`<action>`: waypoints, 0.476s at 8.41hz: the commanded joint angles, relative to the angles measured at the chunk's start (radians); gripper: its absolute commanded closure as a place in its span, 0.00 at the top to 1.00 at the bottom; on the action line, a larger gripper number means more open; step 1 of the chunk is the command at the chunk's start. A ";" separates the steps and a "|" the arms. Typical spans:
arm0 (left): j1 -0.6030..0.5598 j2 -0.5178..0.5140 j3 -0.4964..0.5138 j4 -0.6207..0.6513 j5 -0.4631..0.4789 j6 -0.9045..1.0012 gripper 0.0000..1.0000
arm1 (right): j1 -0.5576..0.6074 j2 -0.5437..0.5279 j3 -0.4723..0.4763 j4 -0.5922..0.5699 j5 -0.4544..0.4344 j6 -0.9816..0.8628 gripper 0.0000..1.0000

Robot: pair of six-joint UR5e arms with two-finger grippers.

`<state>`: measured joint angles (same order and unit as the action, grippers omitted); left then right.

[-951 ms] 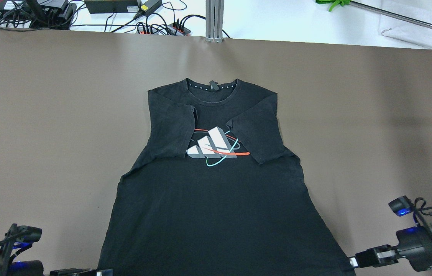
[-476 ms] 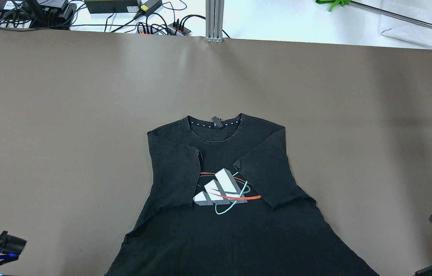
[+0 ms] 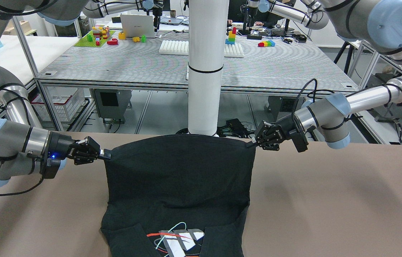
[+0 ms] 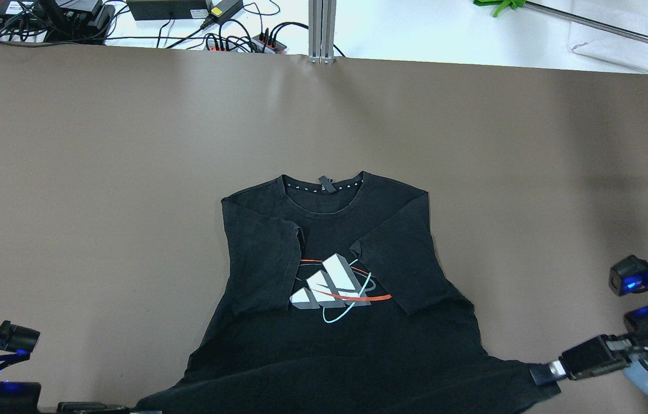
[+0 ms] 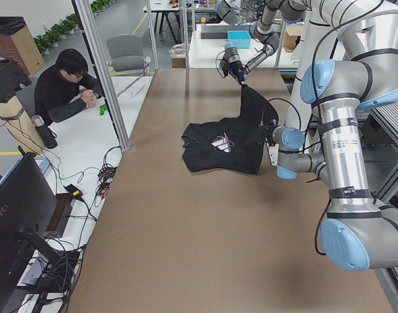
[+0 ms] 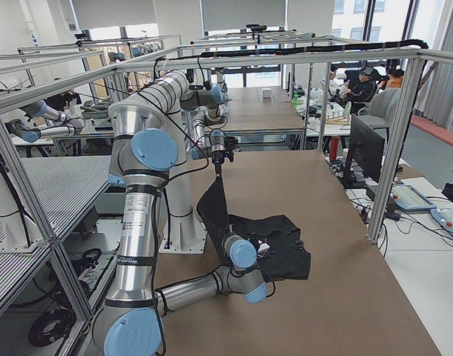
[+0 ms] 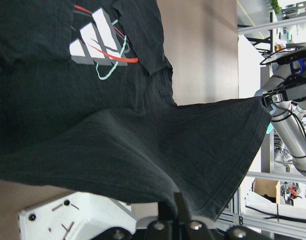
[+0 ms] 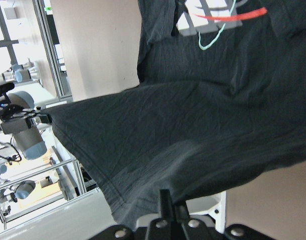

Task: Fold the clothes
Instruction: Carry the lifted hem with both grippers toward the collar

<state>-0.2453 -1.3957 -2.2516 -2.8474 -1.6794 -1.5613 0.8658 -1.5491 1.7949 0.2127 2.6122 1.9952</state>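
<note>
left gripper (image 3: 251, 144) and right gripper (image 3: 107, 154) each pinch a hem corner of the black logo-print fabric T-shirt (image 3: 179, 175), lifted taut (sleeves tucked in) for fold-over.

White pole (image 3: 206, 89) close behind hanging shirt (image 3: 179, 171)

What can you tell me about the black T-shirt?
The black T-shirt is soft, matte fabric with a white, red and turquoise logo. Its collar end lies flat on the brown table, sleeves folded inward. The left gripper and right gripper have jaws shut on its hem corners, holding the bottom raised.
</note>
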 commanded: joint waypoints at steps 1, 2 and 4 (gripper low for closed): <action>-0.138 -0.139 0.191 0.005 -0.005 -0.005 0.00 | 0.066 0.075 -0.095 -0.189 -0.073 -0.192 0.00; -0.170 -0.198 0.258 0.006 -0.005 -0.006 0.00 | 0.114 0.090 -0.098 -0.299 -0.084 -0.284 0.00; -0.241 -0.302 0.381 0.007 -0.006 -0.006 0.00 | 0.162 0.133 -0.101 -0.500 -0.086 -0.427 0.00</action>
<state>-0.4167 -1.5980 -1.9875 -2.8413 -1.6842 -1.5672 0.9771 -1.4545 1.6997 -0.0997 2.5354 1.7060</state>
